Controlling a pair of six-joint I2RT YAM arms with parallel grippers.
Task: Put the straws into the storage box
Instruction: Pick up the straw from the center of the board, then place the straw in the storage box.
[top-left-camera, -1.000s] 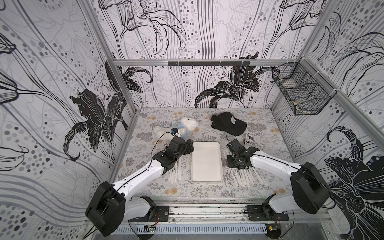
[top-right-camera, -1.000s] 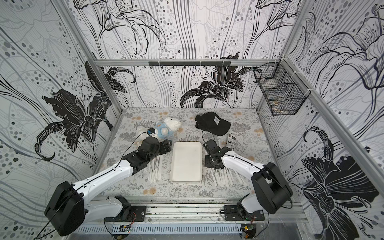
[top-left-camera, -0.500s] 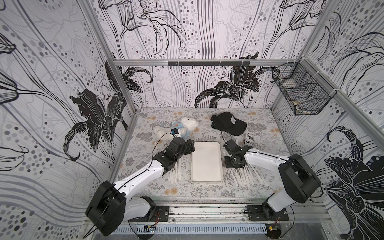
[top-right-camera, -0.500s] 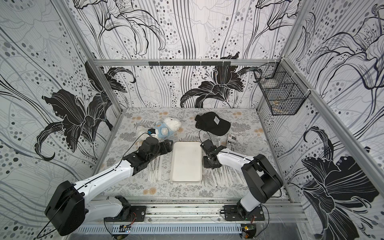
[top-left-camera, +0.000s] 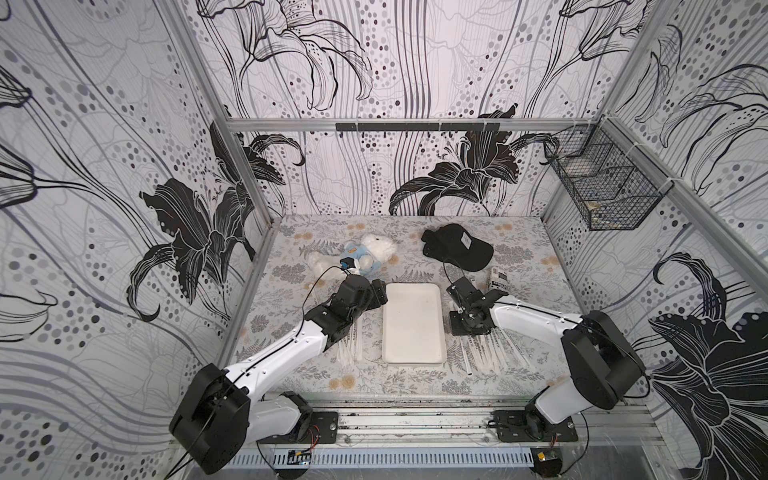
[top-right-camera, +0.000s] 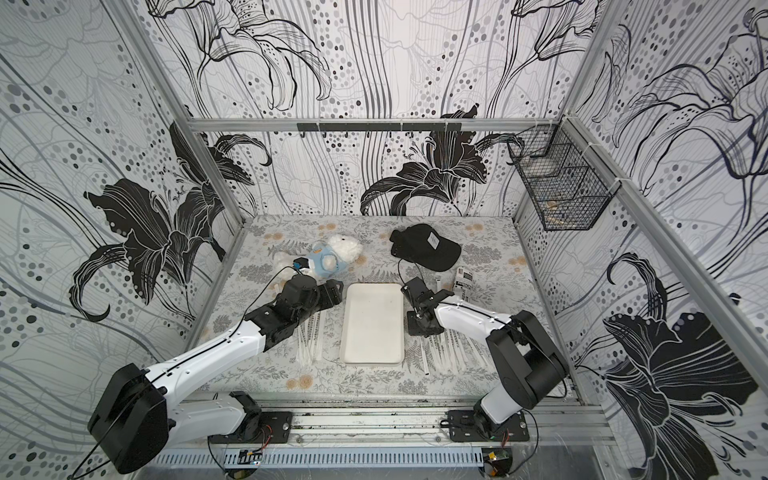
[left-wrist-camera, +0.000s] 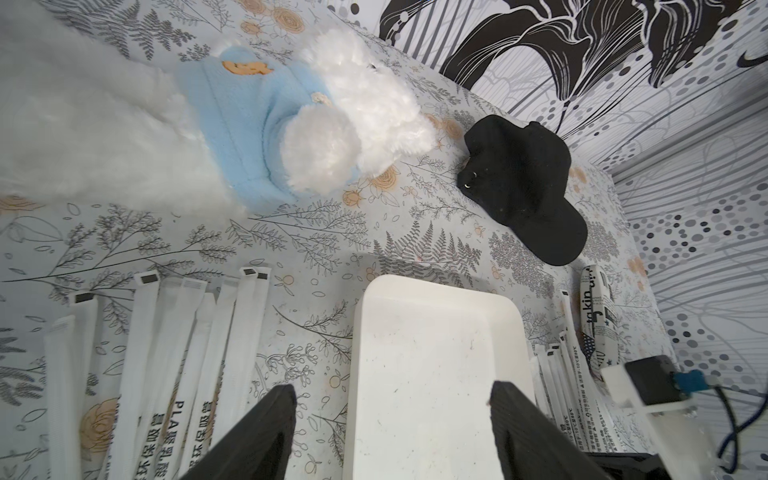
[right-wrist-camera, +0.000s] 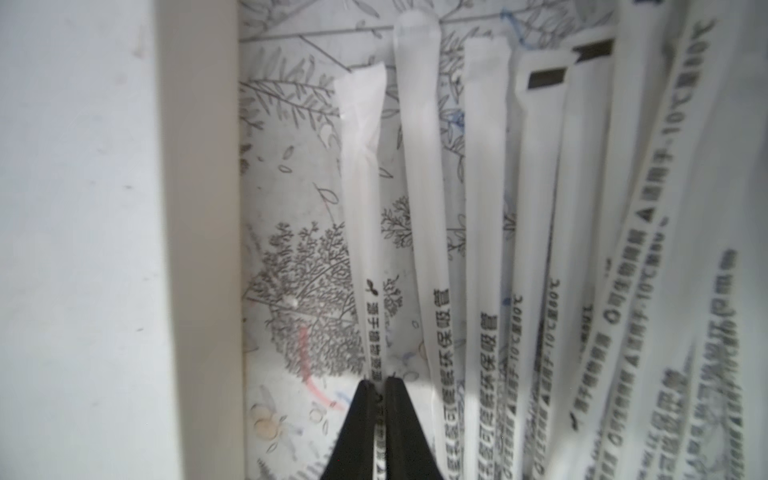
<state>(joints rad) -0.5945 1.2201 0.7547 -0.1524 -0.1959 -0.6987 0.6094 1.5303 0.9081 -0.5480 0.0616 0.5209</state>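
Note:
The storage box (top-left-camera: 412, 324) is a shallow white tray lying bare in the middle of the table in both top views. Straws lie fanned on the cloth on both sides of it, one group on the left (top-left-camera: 348, 353) and one on the right (top-left-camera: 494, 353). My right gripper (right-wrist-camera: 379, 384) points down at the right group, shut on the straw (right-wrist-camera: 361, 187) nearest the box wall. My left gripper (left-wrist-camera: 392, 390) is open with nothing between its fingers. It hovers over the box's far left corner, one finger over the cloth and the other over the box.
A white plush toy in a blue sweater (top-left-camera: 365, 253) and a black cap (top-left-camera: 457, 247) lie behind the box. A short printed packet (top-left-camera: 498, 279) lies beside the right gripper. A black wire mesh basket (top-left-camera: 602, 183) hangs on the right wall.
My right gripper has closed on the straw next to the box, and the right arm's elbow has swung in. The left gripper has narrowed slightly and stayed in place.

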